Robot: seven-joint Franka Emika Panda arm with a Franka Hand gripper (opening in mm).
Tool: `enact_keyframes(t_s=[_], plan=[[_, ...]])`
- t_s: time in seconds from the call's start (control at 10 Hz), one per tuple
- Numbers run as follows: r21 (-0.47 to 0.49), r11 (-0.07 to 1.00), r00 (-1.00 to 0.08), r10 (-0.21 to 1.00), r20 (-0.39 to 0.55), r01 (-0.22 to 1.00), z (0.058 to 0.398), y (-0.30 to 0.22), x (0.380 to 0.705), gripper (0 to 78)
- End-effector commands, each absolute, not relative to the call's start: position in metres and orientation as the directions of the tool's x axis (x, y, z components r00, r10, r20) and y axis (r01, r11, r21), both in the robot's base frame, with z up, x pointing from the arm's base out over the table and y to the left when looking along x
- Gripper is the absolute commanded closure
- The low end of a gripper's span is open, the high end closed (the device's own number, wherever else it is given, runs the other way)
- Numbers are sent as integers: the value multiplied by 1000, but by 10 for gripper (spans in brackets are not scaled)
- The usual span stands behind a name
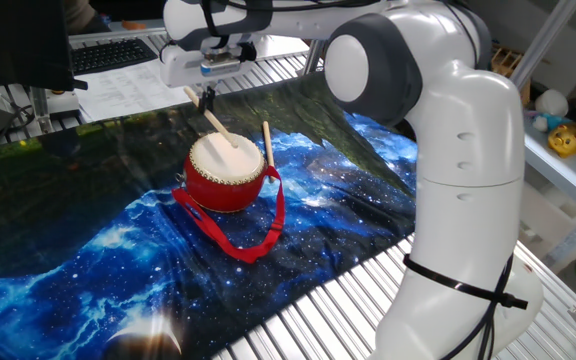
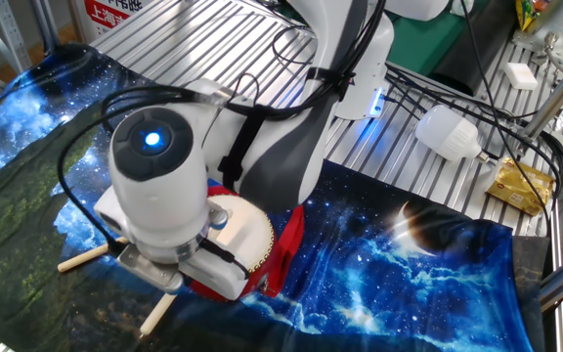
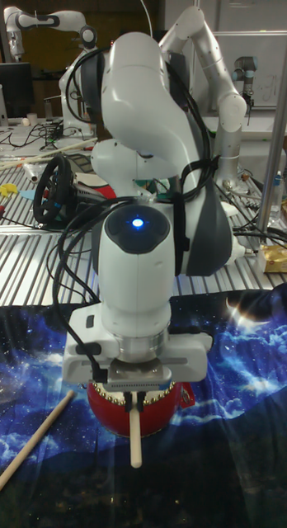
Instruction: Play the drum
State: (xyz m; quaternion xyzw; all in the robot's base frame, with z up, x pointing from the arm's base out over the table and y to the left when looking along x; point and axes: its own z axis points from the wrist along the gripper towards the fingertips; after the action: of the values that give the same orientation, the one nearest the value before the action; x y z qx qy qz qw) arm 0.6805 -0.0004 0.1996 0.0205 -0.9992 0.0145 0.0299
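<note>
Your gripper [image 1: 206, 92] hangs above the far edge of the drum [image 1: 226, 173], its jaws closed on a thin wooden drumstick [image 1: 215, 125]. The stick slants down from the fingers, and its lower end rests on the cream skin, near the middle of the top. In the tall fixed view the same stick [image 3: 134, 436] pokes straight toward the camera from under the wrist, hiding only a narrow strip of the drum [image 3: 115, 411].

The drum sits upright on the galaxy-print cloth [image 1: 98, 260], roughly at its centre. Its red ribbon strap [image 1: 255, 240] trails off the body in a loop across the cloth on the side toward the arm's base.

A second drumstick [image 1: 266, 142] lies on the cloth beside the drum. In the other fixed view it lies on the cloth [image 2: 84, 257], clear of the gripper.
</note>
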Motion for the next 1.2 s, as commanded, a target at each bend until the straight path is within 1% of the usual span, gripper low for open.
enact_keyframes(t_s=[0.1,0.5,0.7,0.8,0.9,1.2], plan=[[-26,998,-996,-57,72,-59,194,-6,685,763],[-25,998,-996,-50,68,-52,194,-8,684,763],[-21,1000,-999,-19,-45,-18,193,-7,682,763],[-18,1000,-997,-11,-73,-10,193,-7,682,763],[-14,1000,-988,9,-152,11,192,-6,681,763],[-10,1000,-990,7,-143,8,193,-5,680,763]])
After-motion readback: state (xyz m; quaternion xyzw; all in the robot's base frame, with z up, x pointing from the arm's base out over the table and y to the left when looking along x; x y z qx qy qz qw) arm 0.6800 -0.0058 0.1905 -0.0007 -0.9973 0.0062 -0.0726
